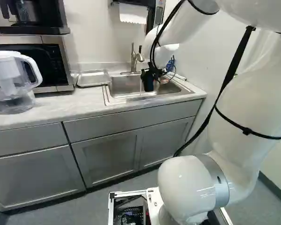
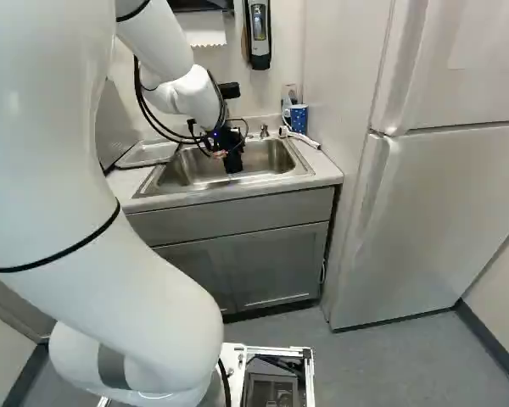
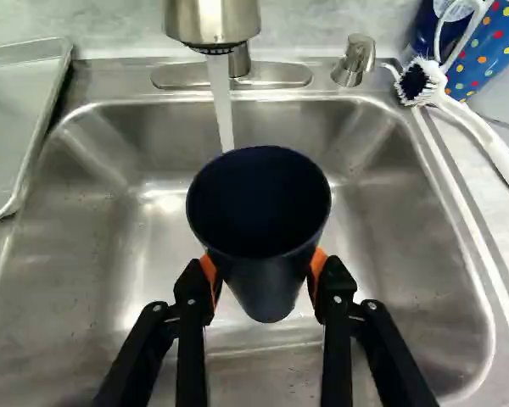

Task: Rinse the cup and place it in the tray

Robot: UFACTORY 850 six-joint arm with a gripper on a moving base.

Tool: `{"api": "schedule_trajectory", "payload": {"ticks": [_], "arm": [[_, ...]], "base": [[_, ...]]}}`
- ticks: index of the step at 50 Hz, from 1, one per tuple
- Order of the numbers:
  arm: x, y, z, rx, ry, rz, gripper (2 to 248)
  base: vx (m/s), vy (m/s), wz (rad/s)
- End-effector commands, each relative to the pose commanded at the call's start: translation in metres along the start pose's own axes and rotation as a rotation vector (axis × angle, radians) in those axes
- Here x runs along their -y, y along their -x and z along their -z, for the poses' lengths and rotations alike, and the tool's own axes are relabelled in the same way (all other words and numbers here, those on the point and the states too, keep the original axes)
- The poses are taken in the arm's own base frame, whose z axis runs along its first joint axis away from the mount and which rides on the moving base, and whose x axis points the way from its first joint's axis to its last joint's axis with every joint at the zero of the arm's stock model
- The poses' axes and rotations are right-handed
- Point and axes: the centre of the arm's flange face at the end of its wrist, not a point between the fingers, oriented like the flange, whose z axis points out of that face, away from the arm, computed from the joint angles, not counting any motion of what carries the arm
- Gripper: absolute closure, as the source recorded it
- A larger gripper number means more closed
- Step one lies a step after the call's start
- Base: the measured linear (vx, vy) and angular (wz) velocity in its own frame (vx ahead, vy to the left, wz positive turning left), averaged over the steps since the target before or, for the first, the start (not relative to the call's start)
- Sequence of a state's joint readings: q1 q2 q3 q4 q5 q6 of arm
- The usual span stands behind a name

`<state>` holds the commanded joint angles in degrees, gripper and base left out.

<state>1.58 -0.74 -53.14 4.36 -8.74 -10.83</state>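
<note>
Dark blue tapered cup [image 3: 263, 208] pinched over the sink

My tool [image 1: 151, 75] grips the cup from both sides between its orange pads [image 3: 319, 264], above the steel sink [image 3: 144, 254]. Water [image 3: 220, 102] runs from the metal faucet [image 3: 212, 21] at the cup's far side; I cannot tell whether it enters. The silver rectangular tray [image 3: 17, 127] lies on the counter [image 1: 47, 110], left of the sink.

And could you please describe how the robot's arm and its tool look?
The arm is smooth and white, with thick rounded joints, a grey band, black straps and black cables near the wrist. The tool is black, with two fingers and orange pads.
</note>
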Motion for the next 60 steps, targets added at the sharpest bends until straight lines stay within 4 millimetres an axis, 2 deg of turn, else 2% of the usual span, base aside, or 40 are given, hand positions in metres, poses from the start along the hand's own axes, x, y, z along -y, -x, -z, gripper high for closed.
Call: {"api": "schedule_trajectory", "payload": {"ticks": [60], "arm": [[0.002,-0.015,-0.014,-0.002,-0.004,0.005,130]], "base": [[0.000,0.000,0.000]]}}
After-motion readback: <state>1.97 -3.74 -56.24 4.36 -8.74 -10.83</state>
